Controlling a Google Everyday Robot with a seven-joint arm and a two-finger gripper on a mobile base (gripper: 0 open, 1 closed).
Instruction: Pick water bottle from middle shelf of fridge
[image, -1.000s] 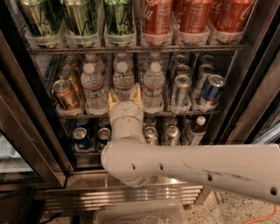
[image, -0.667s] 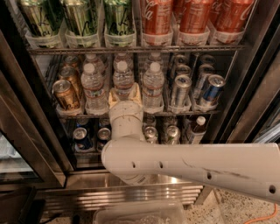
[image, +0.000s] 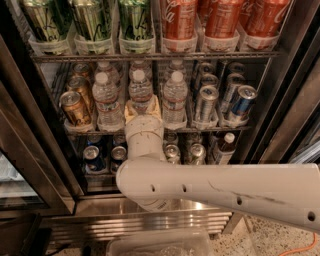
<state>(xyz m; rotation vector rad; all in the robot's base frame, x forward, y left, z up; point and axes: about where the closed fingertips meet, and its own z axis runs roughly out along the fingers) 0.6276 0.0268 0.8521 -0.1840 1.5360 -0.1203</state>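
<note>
- Well, the gripper sits at the front of the middle shelf of the fridge, right at the lower body of the centre water bottle; the white arm reaches in from the lower right, and its wrist hides the bottle's base.
- The claw is clenched on the bottle; it looks to me like the grasping step, with the draw-out not yet done.
- That water bottle stands upright in its lane, between the left-hand bottle and the right-hand bottle, both just beside it; gold cans stand further left, silver and blue cans further right.
- To do this well, I'd say: take the ribbed body squarely and only firmly enough to hold, since thin plastic will likely buckle; draw it straight back towards the door opening, upright, so it clears the tray lip; keep the wrist centred so neither neighbour gets nudged over; mind the rack overhead, which leaves little room for lifting.
</note>
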